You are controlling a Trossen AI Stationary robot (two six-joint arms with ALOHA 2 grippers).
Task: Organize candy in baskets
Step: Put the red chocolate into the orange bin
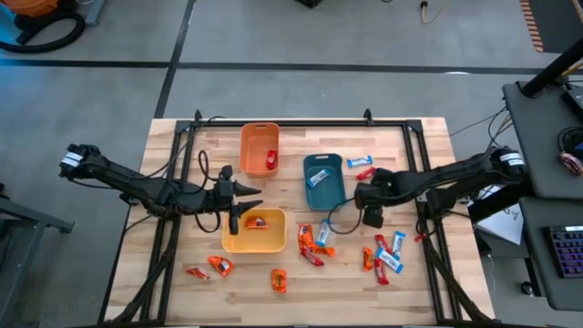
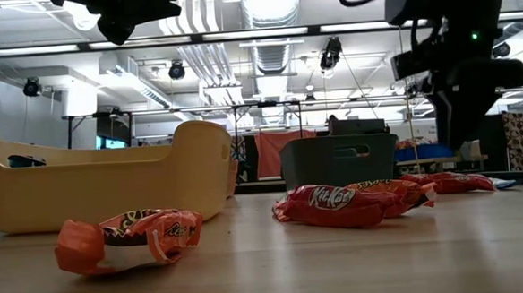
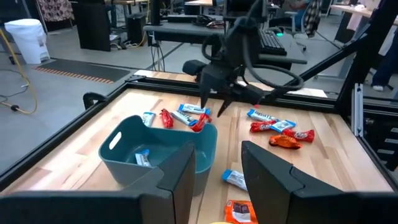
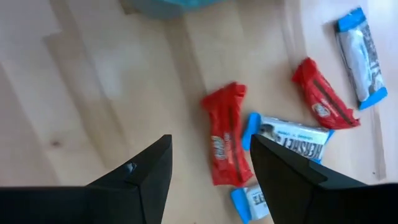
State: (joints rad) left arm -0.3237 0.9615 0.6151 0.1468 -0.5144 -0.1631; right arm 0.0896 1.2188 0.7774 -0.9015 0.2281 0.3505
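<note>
The right gripper (image 1: 368, 206), open and empty, hovers over bare wooden table (image 1: 173, 282) beside the teal basket (image 1: 324, 181).

Red, orange and blue-white candy (image 1: 312, 246) is lying scattered beside the yellow basket (image 1: 254, 242), with orange (image 1: 259, 148) and teal baskets (image 1: 323, 181) sitting behind it.

The desk (image 1: 301, 292) is pale striped wood with a black frame. On it stand an orange basket (image 1: 260, 148), a dark teal basket (image 1: 323, 180) and a yellow basket (image 1: 254, 230). The candy bars (image 1: 314, 244) come wrapped in shiny red, orange, or light blue with white.
</note>
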